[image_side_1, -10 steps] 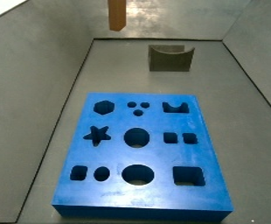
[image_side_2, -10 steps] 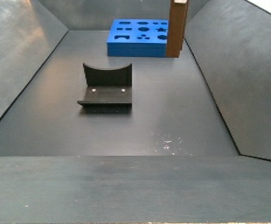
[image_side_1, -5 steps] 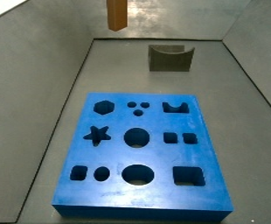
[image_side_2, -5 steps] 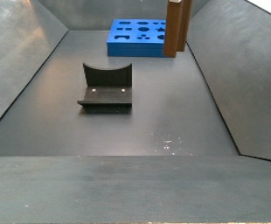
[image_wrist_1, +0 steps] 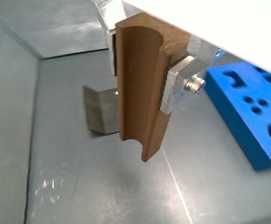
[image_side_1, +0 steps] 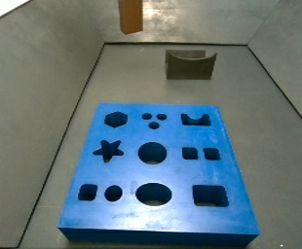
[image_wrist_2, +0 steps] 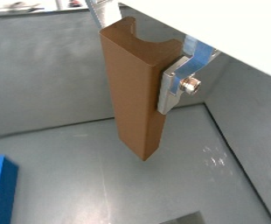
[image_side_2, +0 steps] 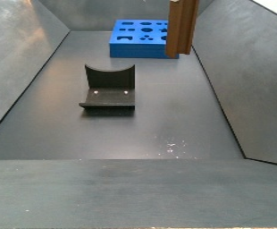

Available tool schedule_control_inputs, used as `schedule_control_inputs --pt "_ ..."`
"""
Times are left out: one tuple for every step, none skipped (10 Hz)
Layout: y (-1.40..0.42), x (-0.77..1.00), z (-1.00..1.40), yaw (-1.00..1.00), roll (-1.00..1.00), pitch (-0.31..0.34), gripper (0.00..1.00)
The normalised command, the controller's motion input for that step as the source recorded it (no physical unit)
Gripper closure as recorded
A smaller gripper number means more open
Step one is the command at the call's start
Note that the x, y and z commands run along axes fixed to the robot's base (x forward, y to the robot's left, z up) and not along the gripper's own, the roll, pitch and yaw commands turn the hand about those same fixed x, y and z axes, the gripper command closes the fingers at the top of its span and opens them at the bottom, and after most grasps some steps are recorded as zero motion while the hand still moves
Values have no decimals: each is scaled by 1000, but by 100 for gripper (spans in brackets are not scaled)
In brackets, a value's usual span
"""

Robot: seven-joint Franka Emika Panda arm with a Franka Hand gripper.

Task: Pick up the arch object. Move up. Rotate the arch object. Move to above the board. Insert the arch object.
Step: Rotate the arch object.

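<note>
Gripper: gripper (image_wrist_1: 148, 77) was clamped on the tan-brown wooden arch object (image_wrist_1: 141, 87), raised.
Risk: rotating could have slipped it, missing the bright-blue slab board's (image_side_1: 161, 170) notch.

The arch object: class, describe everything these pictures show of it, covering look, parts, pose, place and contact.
The arch object is a tan-brown, wood-looking elongated block with a curved groove along its whole length. It hangs upright, long axis vertical, clear of the floor. The gripper is clamped on its upper half; a silver finger presses its side. In a side view it hangs beyond the board; nothing else touches it.
</note>
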Motion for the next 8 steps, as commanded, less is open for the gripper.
schedule_control_inputs --pt "4 4 4 -1000 -24 49 100" --pt "4 4 5 -1000 -27 57 100" --pt "4 5 5 -1000 -32 66 100" --pt "4 6 7 -1000 -41 85 100" --pt "5 7 7 -971 -47 97 100" --pt "5 8 9 -714 -47 96 100" --pt "5 11 12 -420 -47 94 100" --pt "5 13 14 -277 -47 93 100"
